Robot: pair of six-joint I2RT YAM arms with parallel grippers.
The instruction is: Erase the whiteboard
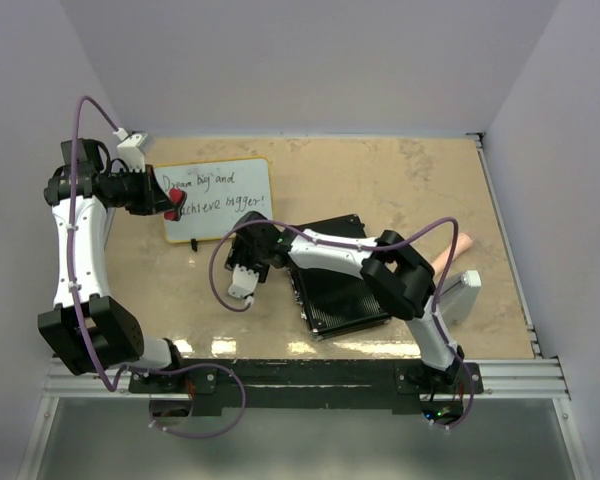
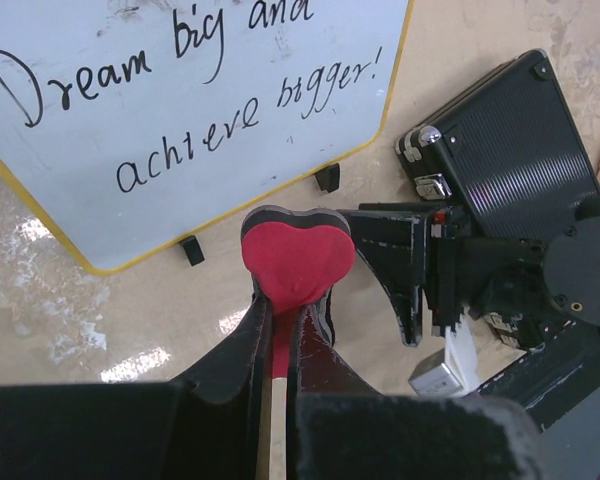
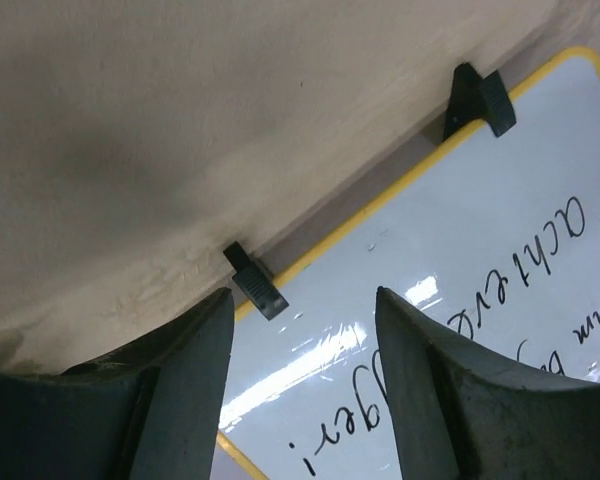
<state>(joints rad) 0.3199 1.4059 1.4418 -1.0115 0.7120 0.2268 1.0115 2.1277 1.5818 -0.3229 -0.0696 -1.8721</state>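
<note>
The whiteboard (image 1: 216,198) stands upright at the back left of the table, with a thin yellow-tan frame, black feet and black handwritten words. It fills the upper left of the left wrist view (image 2: 180,100). My left gripper (image 1: 166,200) is shut on a red heart-shaped eraser (image 2: 298,255) with a dark base, held at the board's left edge, in front of its lower edge in the left wrist view. My right gripper (image 1: 250,232) is open and empty in front of the board's lower right corner. The right wrist view shows its open fingers (image 3: 190,340) in front of the board (image 3: 460,300) and two feet (image 3: 255,282).
A black ribbed case (image 1: 340,280) lies in the middle of the table under the right arm, also in the left wrist view (image 2: 520,140). A pinkish object (image 1: 460,245) and a white-grey object (image 1: 462,295) lie at the right. White walls enclose the table.
</note>
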